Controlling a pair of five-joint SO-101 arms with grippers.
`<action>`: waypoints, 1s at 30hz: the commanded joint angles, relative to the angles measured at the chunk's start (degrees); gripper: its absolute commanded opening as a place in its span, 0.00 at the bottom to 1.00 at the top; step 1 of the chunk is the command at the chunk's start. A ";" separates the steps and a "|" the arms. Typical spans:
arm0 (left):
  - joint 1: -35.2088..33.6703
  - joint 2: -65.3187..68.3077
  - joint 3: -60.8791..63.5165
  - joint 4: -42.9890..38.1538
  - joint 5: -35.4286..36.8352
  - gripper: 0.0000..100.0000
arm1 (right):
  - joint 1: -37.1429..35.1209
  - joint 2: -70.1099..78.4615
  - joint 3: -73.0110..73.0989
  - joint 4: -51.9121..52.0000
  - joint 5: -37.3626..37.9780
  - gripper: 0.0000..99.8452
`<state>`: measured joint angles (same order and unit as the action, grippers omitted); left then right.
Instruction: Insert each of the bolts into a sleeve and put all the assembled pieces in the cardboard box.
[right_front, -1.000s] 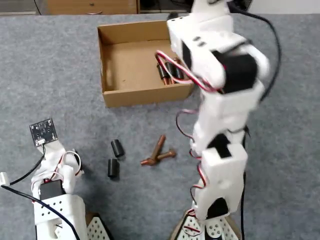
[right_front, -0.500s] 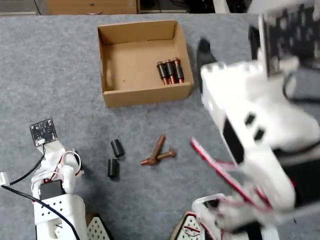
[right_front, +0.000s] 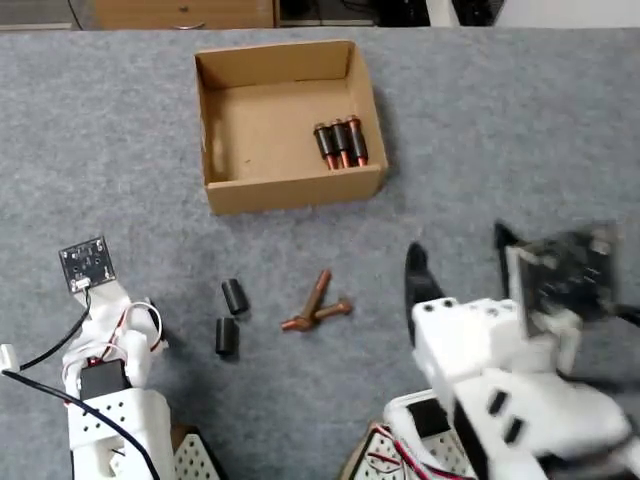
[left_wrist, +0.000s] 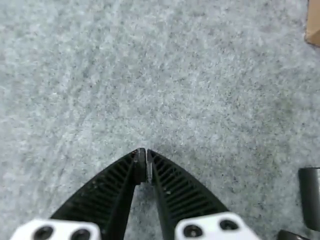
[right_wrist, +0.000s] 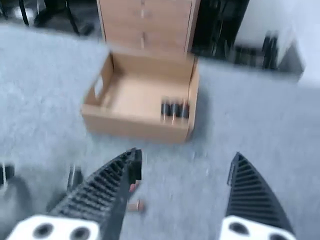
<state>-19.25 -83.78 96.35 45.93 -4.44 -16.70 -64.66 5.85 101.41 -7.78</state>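
Observation:
The cardboard box sits at the back of the grey carpet and holds three assembled pieces against its right wall; they also lie in the box as assembled pieces in the right wrist view. Two black sleeves and two copper bolts lie loose in front of the box. My right gripper is open and empty, held above the carpet at the front right, right of the bolts. My left gripper is shut and empty near the front left, with a sleeve at the frame edge.
A drawer cabinet and dark furniture stand beyond the carpet's far edge. A small circuit board sticks up from the left arm. Open carpet lies between the box and the loose parts.
The right arm has swung back from over the box to the front right and lowered, uncovering the three assembled pieces in the box. The left arm has kept still.

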 joint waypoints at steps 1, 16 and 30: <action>-0.70 -0.48 0.18 -0.97 0.09 0.02 | 0.92 -4.88 18.33 -4.48 -0.97 0.27; -24.09 -0.48 -0.09 -0.88 -0.26 0.02 | 0.66 -14.11 45.85 -15.56 -1.05 0.27; -29.36 -0.48 0.18 -0.53 0.00 0.02 | -12.44 -12.97 46.29 -24.44 -1.05 0.27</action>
<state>-47.91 -83.78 96.35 45.93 -4.44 -25.58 -78.64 52.00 81.19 -8.66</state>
